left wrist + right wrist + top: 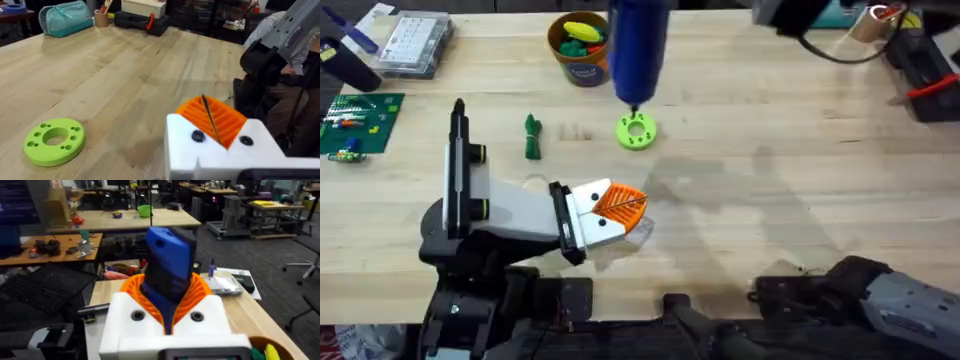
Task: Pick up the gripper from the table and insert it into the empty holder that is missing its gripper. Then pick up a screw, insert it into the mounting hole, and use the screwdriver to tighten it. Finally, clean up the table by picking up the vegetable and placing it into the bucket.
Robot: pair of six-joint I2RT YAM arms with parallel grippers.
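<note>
Table's right half (pixel 820 200) lay bare, open to passage. Left half was obstructed: the left arm stood along the near edge, with the vegetable (pixel 532 137) and a lime ring (pixel 637 131) just beyond it. The screwdriver (pixel 639 50) hung upright over the ring. The bucket (pixel 578 48) and a parts box (pixel 415 44) lined the far edge.
</note>
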